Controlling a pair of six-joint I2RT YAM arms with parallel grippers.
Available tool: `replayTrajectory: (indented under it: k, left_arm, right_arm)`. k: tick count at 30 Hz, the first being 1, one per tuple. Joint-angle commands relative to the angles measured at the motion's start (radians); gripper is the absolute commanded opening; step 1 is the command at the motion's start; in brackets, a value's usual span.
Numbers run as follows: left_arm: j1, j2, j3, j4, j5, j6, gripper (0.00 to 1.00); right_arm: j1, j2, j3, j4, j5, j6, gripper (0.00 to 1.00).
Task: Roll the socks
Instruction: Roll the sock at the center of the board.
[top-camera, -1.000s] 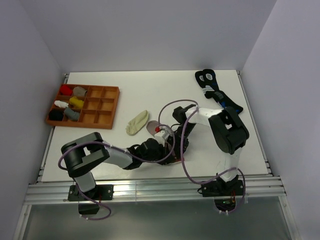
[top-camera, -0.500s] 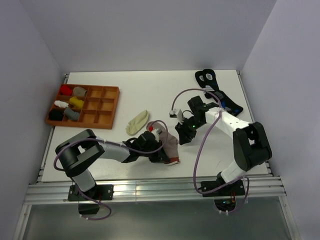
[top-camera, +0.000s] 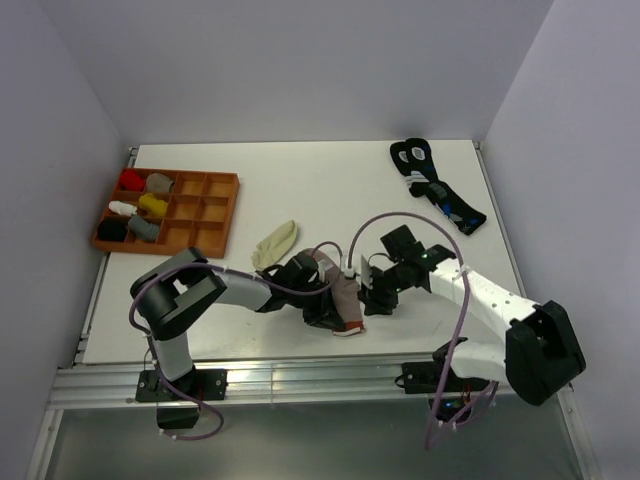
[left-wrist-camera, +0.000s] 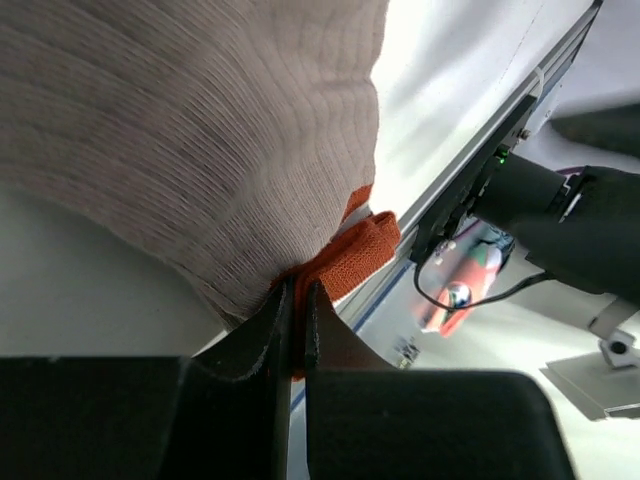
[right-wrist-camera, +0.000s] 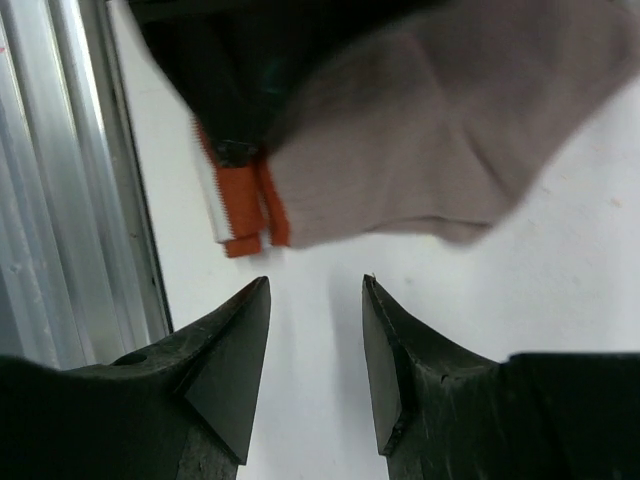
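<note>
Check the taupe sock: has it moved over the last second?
Yes. The taupe sock, pinched in the left hand, has shifted right and toward the near edge of the table, farther from the wooden tray.

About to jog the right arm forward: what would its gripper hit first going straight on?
Probably the taupe sock, at its red-striped cuff end held by the left gripper; the open right gripper has the sock before it. Depth is uncertain.

Left hand (left-wrist-camera: 296, 290) tight on taupe sock (left-wrist-camera: 200, 130) (red cuff (left-wrist-camera: 352, 255))
</note>
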Motion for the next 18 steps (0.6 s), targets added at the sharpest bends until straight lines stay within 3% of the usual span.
replayTrajectory:
  k: [1, 6, 14, 18]
  left_arm:
    - [0.018, 0.048, 0.015, -0.204, 0.045, 0.023, 0.0]
    - [0.055, 0.059, 0.059, -0.27, 0.06, 0.04, 0.0]
    - [0.07, 0.085, 0.096, -0.314, 0.074, 0.051, 0.0]
    - [0.076, 0.09, 0.102, -0.319, 0.077, 0.054, 0.0]
  right_arm:
    - [0.103, -0.085, -0.074, 0.108, 0.081, -0.017, 0.5]
    - [0.266, -0.133, -0.146, 0.195, 0.179, 0.014, 0.52]
    - [0.372, -0.133, -0.184, 0.303, 0.248, 0.056, 0.54]
    - [0.424, -0.133, -0.2, 0.327, 0.276, 0.065, 0.5]
